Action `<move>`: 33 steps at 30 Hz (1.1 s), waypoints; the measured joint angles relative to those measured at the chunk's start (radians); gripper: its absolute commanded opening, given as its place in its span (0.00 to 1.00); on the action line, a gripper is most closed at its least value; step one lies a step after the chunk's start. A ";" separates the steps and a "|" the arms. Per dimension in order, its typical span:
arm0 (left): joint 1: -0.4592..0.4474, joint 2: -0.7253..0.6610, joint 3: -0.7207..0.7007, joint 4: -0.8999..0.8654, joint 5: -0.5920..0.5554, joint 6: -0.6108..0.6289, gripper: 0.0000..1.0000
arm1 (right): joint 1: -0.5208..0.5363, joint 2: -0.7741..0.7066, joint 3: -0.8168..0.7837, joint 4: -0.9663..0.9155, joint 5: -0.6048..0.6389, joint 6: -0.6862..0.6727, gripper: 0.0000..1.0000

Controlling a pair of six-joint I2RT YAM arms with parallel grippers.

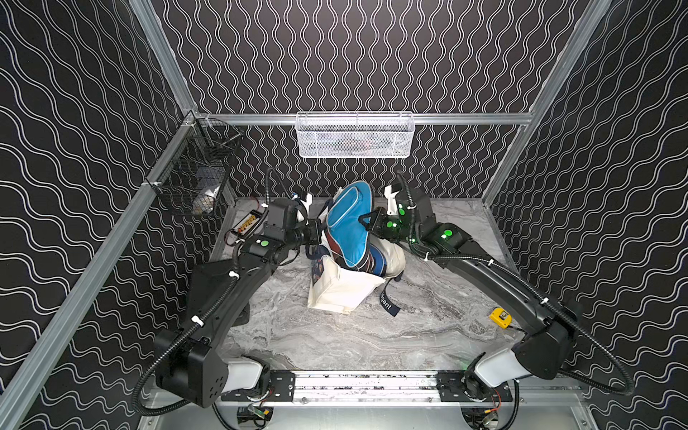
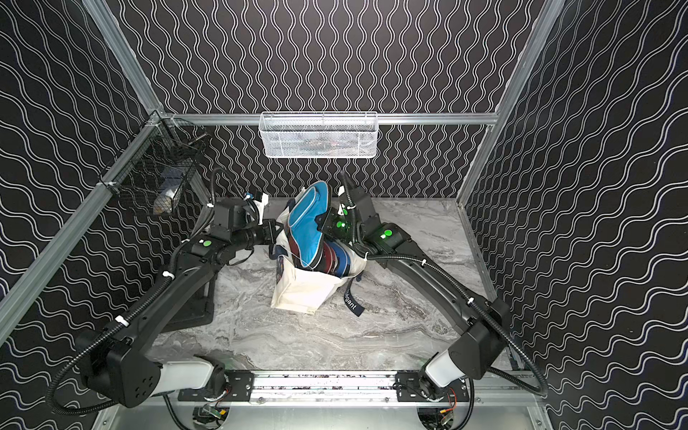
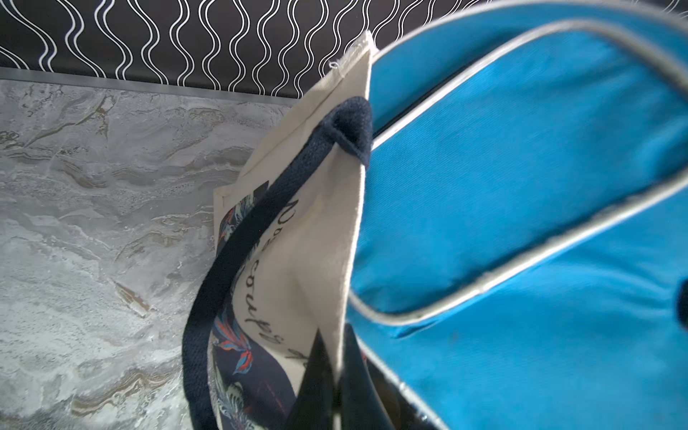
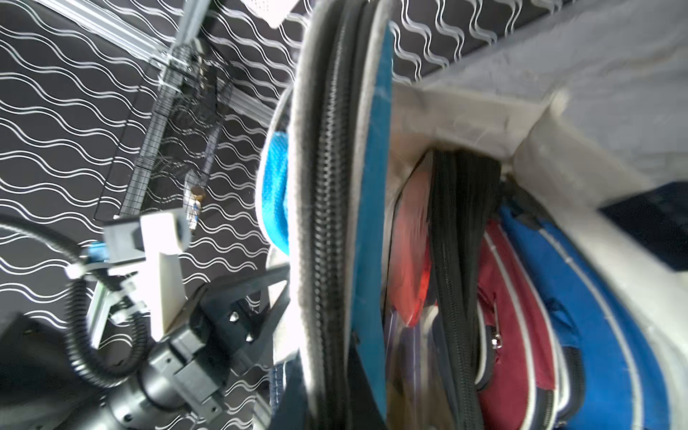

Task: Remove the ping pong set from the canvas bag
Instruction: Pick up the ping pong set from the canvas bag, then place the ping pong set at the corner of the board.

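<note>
The cream canvas bag (image 1: 342, 290) slumps mid-table, its mouth toward the back. A teal paddle cover (image 1: 348, 223) of the ping pong set stands raised out of it, and my right gripper (image 1: 366, 219) is shut on its zipped edge (image 4: 335, 186). From the other side, my left gripper (image 1: 319, 232) is shut on the bag's rim (image 3: 327, 231), the cloth pinched between its fingertips (image 3: 324, 372). Still inside the bag lie a maroon cover (image 4: 513, 316), a blue cover (image 4: 580, 298) and a clear pouch with a red paddle (image 4: 413, 231).
The navy "Elegant" strap (image 1: 389, 303) trails onto the marble table in front of the bag. A white mesh basket (image 1: 353, 136) hangs on the back rail and a black wire basket (image 1: 193, 175) on the left rail. A small yellow object (image 1: 500, 317) lies at the right.
</note>
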 measured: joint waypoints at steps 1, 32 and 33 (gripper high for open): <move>0.000 0.000 0.000 0.000 0.000 0.000 0.00 | 0.000 -0.008 0.000 0.000 0.011 -0.004 0.04; 0.000 0.027 -0.020 0.048 0.013 0.001 0.00 | -0.713 -0.259 -0.304 0.102 -0.140 0.124 0.03; 0.000 0.027 -0.020 0.048 0.014 0.001 0.00 | -0.740 -0.249 -0.327 0.117 -0.154 0.137 0.03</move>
